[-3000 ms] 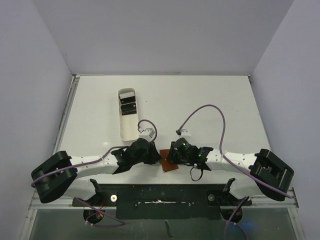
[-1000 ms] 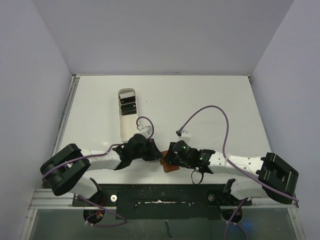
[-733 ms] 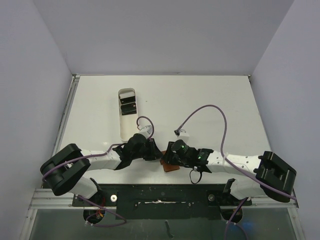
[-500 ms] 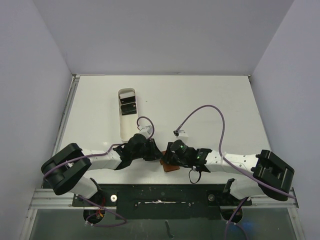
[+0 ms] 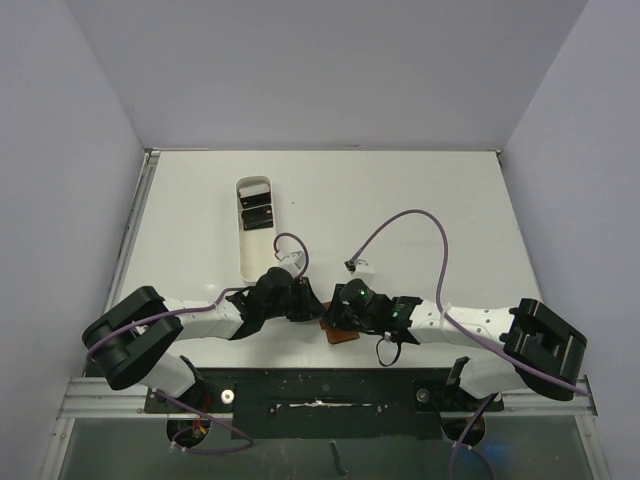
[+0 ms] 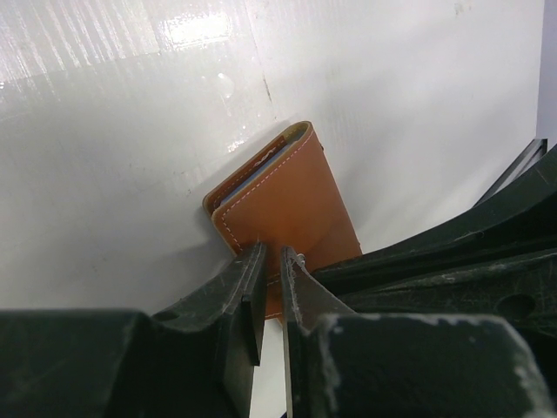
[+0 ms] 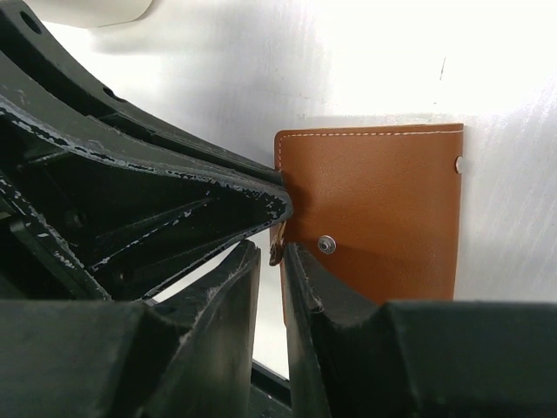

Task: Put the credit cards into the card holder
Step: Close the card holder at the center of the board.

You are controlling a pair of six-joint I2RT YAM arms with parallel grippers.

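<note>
Because the two wrists crowd together at the lower centre of the overhead view, only a brown corner of the card holder (image 5: 343, 334) shows there, lying on the table (image 5: 420, 190) near its bottom edge. That view hides how the fingers stand.

The left wrist view shows much more. The holder lies folded shut at centre frame, with a pale blue-grey inner edge peeping out along its upper-left side. The left fingers (image 6: 244, 287) are drawn nearly together and pinch the holder's lower edge between them. The right arm's black body fills the lower right of that frame.

The right wrist view alone shows the holder's flat outer face, a metal snap stud (image 7: 326, 245) near its left edge and a second stud (image 7: 458, 163) at its right edge. The right fingers (image 7: 235, 296) stand narrowly apart with the holder's left edge in the gap. Whether they grip it I cannot tell. The left arm's black fingertip comes in from the upper left and touches that same edge.

Only the overhead view shows the credit cards (image 5: 257, 212), which lie dark in a long white tray (image 5: 262, 262) at upper left, well apart from the holder. Purple cables (image 5: 420, 215) arc above both arms.
</note>
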